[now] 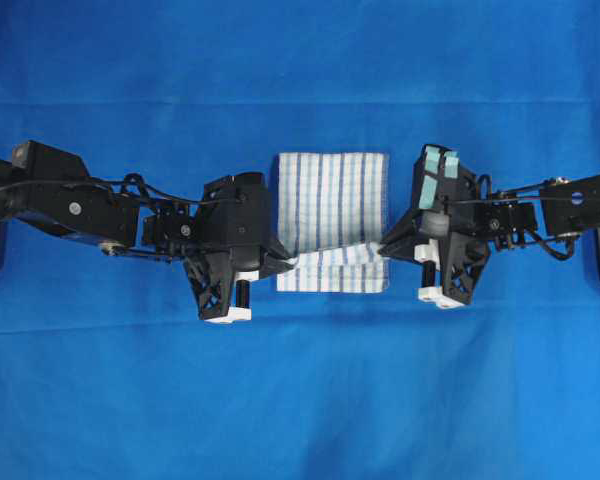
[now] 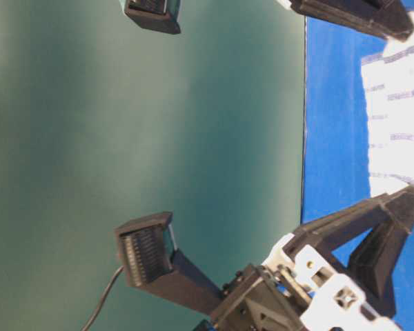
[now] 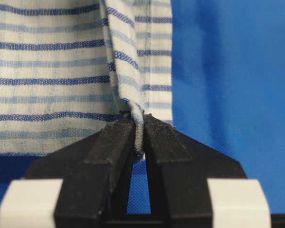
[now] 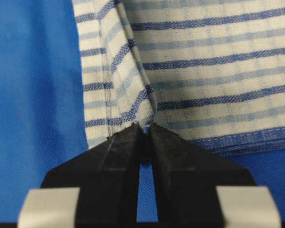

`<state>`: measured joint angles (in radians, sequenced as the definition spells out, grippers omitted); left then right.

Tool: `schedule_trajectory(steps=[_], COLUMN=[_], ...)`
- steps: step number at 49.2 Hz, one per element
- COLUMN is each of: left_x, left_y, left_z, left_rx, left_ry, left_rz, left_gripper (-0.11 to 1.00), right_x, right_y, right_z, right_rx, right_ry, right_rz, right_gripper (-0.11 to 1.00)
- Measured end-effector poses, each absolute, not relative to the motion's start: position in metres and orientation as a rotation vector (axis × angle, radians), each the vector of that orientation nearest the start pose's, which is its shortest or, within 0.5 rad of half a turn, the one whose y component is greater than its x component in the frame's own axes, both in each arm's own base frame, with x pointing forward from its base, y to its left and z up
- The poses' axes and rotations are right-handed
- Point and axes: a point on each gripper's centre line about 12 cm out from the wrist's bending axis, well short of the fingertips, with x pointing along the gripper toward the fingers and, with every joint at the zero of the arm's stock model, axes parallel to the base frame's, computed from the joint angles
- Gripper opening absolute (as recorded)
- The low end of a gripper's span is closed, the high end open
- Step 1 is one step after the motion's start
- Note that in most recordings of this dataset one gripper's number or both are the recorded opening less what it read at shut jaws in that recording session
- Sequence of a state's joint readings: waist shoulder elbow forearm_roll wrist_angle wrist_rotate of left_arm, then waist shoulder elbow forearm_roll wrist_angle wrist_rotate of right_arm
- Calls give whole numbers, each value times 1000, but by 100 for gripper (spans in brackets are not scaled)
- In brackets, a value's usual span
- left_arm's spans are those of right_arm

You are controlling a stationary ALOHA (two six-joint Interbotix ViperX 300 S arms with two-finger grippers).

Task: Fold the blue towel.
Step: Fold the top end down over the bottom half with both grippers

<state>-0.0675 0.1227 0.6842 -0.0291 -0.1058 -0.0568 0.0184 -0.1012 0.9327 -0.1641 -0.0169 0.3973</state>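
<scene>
Blue towel (image 1: 332,200), a rectangular white woven cloth crossed by thin dark-blue and light-blue stripes, is not the biggest thing in view: that is the large plain solid-blue sheet (image 1: 300,400) covering the worktop, which fills nearly the whole overhead view. Along one side of the table-level view a dull green surface (image 2: 159,138) borders the sheet.

Next in size are the two black arms, which reach in from the left and right edges of the overhead view and meet at the cloth. The blue towel lies in the middle of the sheet between them, and its near part is lifted off the sheet into a slanting band strung from one claw to the other, above the flat part.

The left claw (image 3: 138,135) is clamped on the towel's left near corner; the left wrist view shows a thin ridge of striped fabric pinched between the two black pads (image 3: 111,142), with the rest of the cloth spreading away beyond them. The right claw (image 4: 145,132) is clamped on the right near corner in the same way, its pads (image 4: 173,147) pressed together on a small peak of fabric, a raised fold running up from the pinch. White blocks flank the black fingers of each claw at the bottom of both wrist views.
</scene>
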Motion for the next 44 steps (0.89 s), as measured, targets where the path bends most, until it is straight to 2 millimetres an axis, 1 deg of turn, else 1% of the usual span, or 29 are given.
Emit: schedule_trajectory(steps=[12,19,21,22,24,25,32,34,36,40,44], left_x=[395,395,395,396,396,395,395,393,393,390,385], left_y=[-25,-25,-25,-25,-25,-25,-25,-25,-25,-25,-25], left_z=[109,107,108,108,109,108,107,106,106,110,123], left_rx=[-58,-56,-57,-56,-55,-53,-50,-50,-50,-45,-43], left_ry=[713,716,713,713,709,712,716,721,727,738,736], left_rz=[-27,-28,-27,-28,-29,-29,-30,-30,-29,-31,-34], left_gripper=[4,4,6,9,17,22,65,74,77,74,71], right_x=[316,318,318,318,319,318,320,321,321,322,322], right_y=[9,14,14,14,14,14,14,15,15,15,14], right_z=[116,116,117,117,117,117,118,118,119,125,138], right_rx=[215,209,207,208,209,206,207,204,203,198,182], right_ry=[838,843,841,840,840,840,838,841,844,849,836], right_rz=[-74,-60,-58,-59,-59,-58,-57,-57,-59,-61,-59], right_gripper=[8,9,9,9,10,13,54,64,69,65,63])
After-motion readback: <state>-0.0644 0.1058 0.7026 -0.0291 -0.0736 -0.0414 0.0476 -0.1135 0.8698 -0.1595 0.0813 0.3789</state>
